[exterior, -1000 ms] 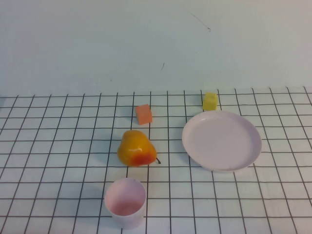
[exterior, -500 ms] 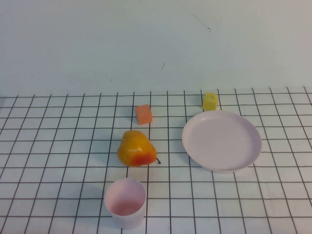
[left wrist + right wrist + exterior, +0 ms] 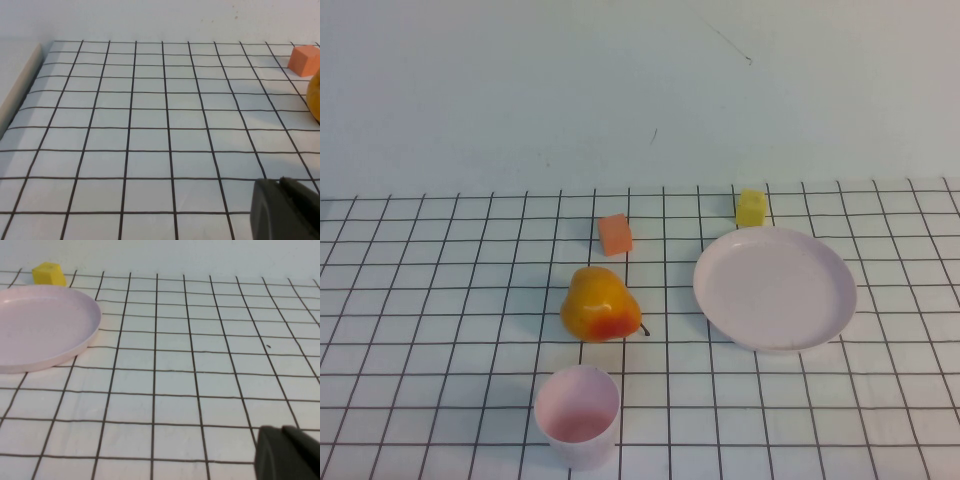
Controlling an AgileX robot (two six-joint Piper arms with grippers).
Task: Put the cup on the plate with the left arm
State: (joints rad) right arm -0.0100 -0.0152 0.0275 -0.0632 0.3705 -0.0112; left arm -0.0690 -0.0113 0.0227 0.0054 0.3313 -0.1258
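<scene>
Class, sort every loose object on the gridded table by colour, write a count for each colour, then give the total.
Pale pink: 2, the cup and the plate
Orange: 1, the block
Yellow: 1, the block
Yellow-orange: 1, the pear
Total: 5
Only a dark edge of the left hand and of the right hand shows, each well above the table.

Both arms are staying outside the high view. The left gripper (image 3: 285, 210) and right gripper (image 3: 287, 452) are showing only as dark corner slivers, fingers unreadable. The pear (image 3: 315, 97) is being cropped at the frame edge.
</scene>
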